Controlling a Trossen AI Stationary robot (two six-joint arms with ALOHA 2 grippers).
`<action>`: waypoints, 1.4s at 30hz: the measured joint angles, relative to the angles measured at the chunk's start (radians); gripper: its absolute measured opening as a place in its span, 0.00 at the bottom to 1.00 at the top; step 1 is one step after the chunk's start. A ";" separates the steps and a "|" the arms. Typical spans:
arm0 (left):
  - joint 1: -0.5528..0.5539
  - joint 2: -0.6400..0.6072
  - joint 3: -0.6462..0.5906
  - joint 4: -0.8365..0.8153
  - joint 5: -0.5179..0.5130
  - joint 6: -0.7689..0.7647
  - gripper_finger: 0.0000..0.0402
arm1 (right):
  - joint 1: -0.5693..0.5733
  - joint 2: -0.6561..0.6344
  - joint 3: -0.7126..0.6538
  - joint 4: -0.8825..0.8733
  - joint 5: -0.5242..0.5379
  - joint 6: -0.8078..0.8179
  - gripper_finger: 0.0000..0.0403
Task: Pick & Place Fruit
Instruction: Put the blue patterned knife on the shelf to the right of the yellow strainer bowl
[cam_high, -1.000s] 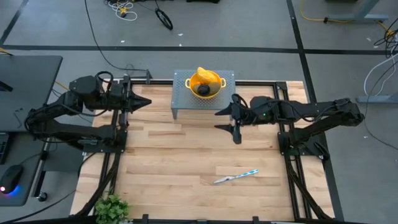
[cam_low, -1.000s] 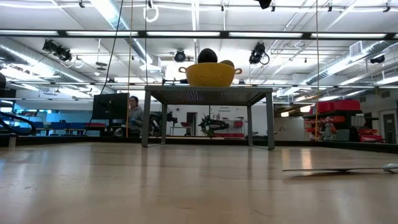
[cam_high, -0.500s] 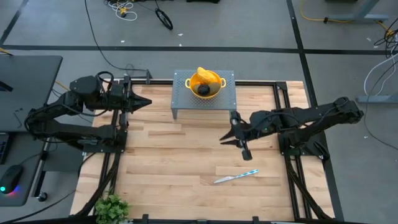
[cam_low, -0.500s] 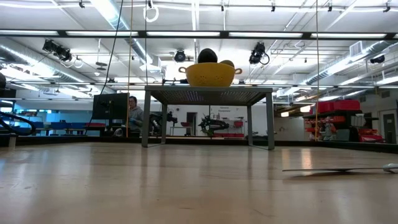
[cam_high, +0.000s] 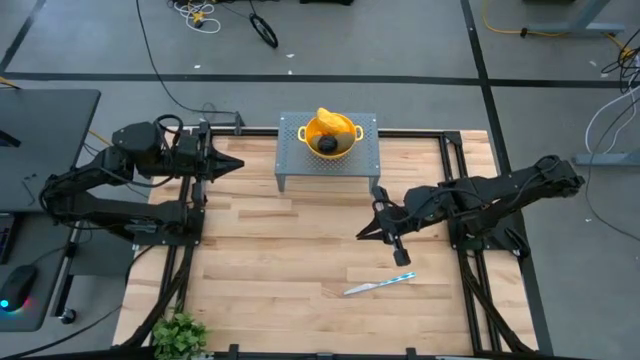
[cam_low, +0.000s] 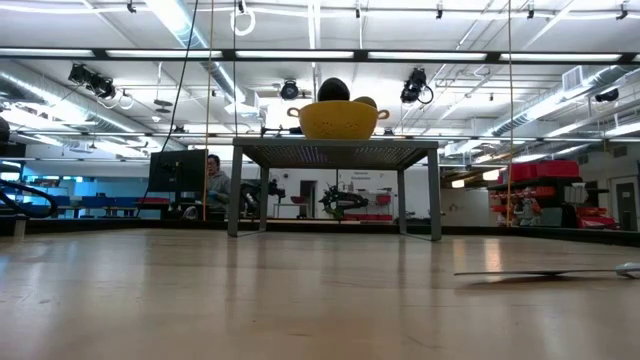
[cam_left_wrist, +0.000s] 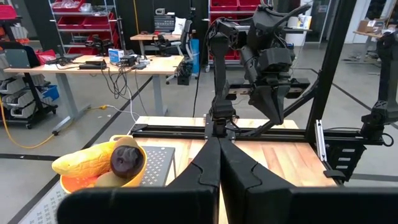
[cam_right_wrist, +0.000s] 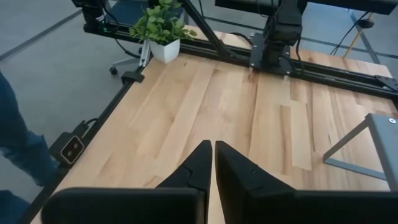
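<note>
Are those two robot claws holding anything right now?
No. The left gripper and the right gripper are both shut on nothing; the fruit sits in the yellow bowl.

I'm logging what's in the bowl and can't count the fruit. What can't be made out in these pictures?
- Fruit count: in the high view the yellow bowl is too small; only a yellow-orange piece and a dark round one show.
- Low view: the bowl's wall hides all but two fruit tops.
- Left wrist view: the left gripper covers part of the bowl.
- Knife: cut off at the low view's right edge.
</note>
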 joint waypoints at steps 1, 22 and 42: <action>0.000 0.000 0.000 0.000 0.000 0.000 0.00 | 0.003 0.000 0.000 -0.003 0.000 0.000 0.07; 0.000 0.000 0.000 0.000 0.000 0.004 0.00 | 0.144 0.000 0.000 -0.412 -0.002 0.171 0.02; 0.000 0.000 0.000 0.000 -0.027 0.019 0.00 | 0.195 0.000 -0.081 -0.466 -0.034 0.329 0.02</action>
